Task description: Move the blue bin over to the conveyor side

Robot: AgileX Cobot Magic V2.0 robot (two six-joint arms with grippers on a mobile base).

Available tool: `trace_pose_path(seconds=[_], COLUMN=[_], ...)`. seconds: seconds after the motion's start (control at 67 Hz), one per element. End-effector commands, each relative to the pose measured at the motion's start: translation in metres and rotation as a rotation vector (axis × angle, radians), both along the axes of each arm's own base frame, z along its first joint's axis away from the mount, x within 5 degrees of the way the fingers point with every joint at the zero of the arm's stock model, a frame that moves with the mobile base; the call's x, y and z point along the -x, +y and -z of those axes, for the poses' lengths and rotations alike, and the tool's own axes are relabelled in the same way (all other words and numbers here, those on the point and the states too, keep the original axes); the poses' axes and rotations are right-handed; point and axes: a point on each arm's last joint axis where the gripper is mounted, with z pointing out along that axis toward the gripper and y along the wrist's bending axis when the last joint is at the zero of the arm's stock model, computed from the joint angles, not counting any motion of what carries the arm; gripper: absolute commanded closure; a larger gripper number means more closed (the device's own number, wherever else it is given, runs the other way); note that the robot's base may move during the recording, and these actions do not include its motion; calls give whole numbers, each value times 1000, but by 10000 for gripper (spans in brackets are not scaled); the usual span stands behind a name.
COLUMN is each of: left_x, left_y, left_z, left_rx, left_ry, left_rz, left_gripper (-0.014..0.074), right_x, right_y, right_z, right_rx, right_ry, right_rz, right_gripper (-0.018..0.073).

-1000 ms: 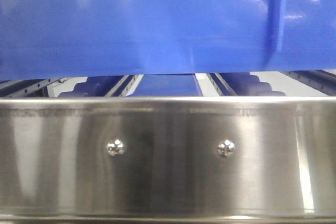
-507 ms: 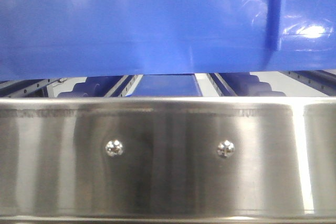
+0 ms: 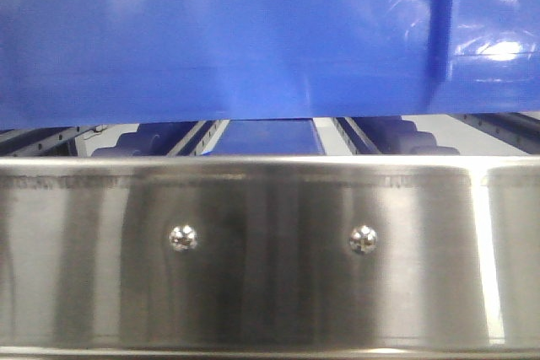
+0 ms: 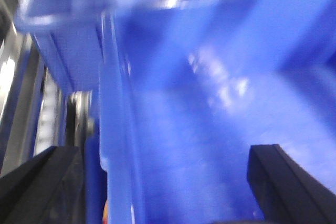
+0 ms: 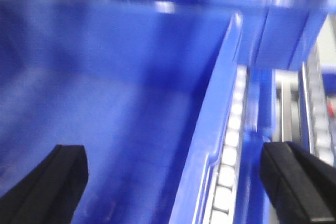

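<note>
no readable text, labels, numbers or signs anywhere

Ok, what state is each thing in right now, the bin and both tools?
blue bin: upright, nothing visible inside.
left tool: open, fingers astride the bin's left wall.
right tool: open, fingers astride the bin's right wall.
stainless-steel rail: both screws in place.

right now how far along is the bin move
Early. Done: each tool sits astride a side wall of the bin, the left tool on one, the right tool on the other. In hand: the grasp; both tools are open wide, apparently clear of the walls. Left: closing, then the whole move. Rollers run beside the bin; no belt shows.
</note>
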Motion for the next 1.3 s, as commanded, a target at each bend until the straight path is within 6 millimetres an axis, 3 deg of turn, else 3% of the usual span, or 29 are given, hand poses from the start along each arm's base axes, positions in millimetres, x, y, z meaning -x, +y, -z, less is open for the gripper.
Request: trace_pose_path(seconds=[0.0, 0.134, 0.358, 0.806, 1.0, 1.284], left_x=[-7, -18, -27, -64, -71, -78], left_y=[-1, 1, 20, 11, 10, 10], left_z=[2, 8, 12, 33, 36, 41], left_rx=[4, -8, 0, 22, 20, 3], left_ry=[21, 61, 79, 154, 155, 170], left_rz=[-22, -48, -142, -112, -110, -98], left_gripper=[59, 59, 59, 59, 59, 59], right_x=[-16, -32, -48, -75, -91, -97], right_y=[0, -5, 6, 18, 24, 26], right_z=[-9, -15, -7, 10, 22, 40], right_rx=[19, 30, 54, 139, 142, 154], right_ry=[-7, -11, 25, 75, 125, 189], right_rz=[48, 150, 120, 151, 158, 168], right_gripper=[0, 0, 0, 0, 0, 0])
